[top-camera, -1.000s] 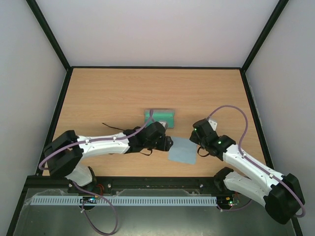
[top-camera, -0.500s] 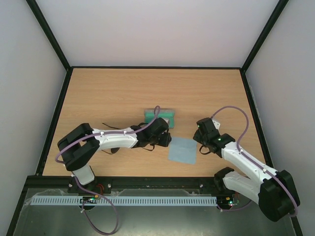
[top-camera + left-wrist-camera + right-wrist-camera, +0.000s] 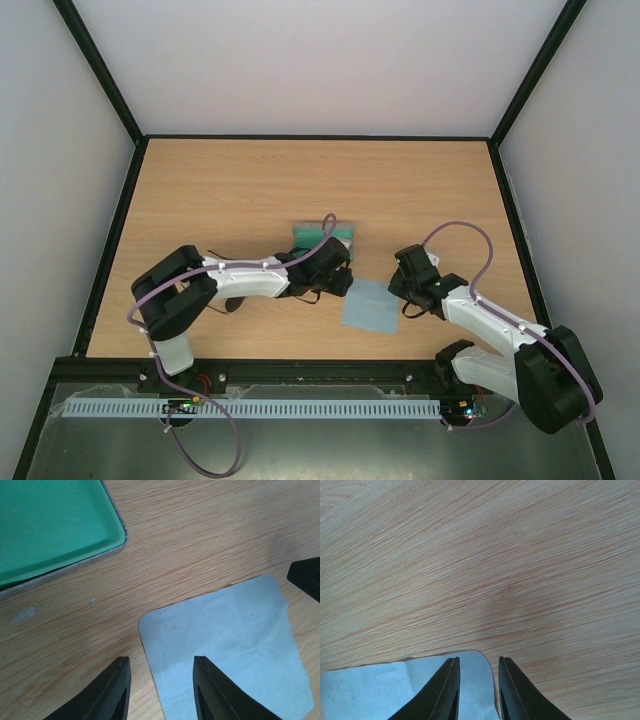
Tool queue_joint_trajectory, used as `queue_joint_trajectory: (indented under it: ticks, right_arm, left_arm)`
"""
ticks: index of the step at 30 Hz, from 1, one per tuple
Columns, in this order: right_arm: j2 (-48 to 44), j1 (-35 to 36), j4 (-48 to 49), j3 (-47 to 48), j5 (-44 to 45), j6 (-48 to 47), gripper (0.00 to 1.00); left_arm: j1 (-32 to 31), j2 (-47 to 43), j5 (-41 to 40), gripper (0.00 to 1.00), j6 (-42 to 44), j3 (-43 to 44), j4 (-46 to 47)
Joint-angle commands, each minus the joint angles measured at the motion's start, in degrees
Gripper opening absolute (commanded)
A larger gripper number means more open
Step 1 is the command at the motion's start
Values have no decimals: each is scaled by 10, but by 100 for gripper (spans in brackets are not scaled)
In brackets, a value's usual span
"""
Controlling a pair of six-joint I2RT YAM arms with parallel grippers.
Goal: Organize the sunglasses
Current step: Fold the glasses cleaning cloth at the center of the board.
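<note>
The sunglasses are not clearly in view; thin dark frame parts show on both sides of the left arm. My left gripper [image 3: 338,278] is open and empty, low over the far left corner of the light blue cloth [image 3: 368,305], just in front of the open case [image 3: 340,232]. In the left wrist view the gripper [image 3: 161,662] has one finger over wood and one over the cloth [image 3: 230,640]. My right gripper [image 3: 403,282] is open and empty at the cloth's right corner. In the right wrist view the gripper [image 3: 477,667] straddles that corner of the cloth [image 3: 370,690].
The case has a green lining [image 3: 50,525] and a grey rim, and it lies open at the table's middle. The right gripper's black tip [image 3: 306,577] shows at the right edge of the left wrist view. Bare wooden table [image 3: 300,180] lies behind the case, inside black frame rails.
My left gripper has moved right, toward the case and the cloth's left corner. My right gripper has stayed about where it was, at the cloth's right corner.
</note>
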Motion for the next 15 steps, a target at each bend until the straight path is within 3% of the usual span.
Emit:
queue_joint_trajectory:
  ticks: [1,15]
  right_arm:
    - [6,-3,21,-12,3,-5,22]
    - [34,-3,38,-18,8,-11,23]
  left_arm:
    - [4,17,-12,36,20,18,7]
    - [6,43,-24,36,36,30,-5]
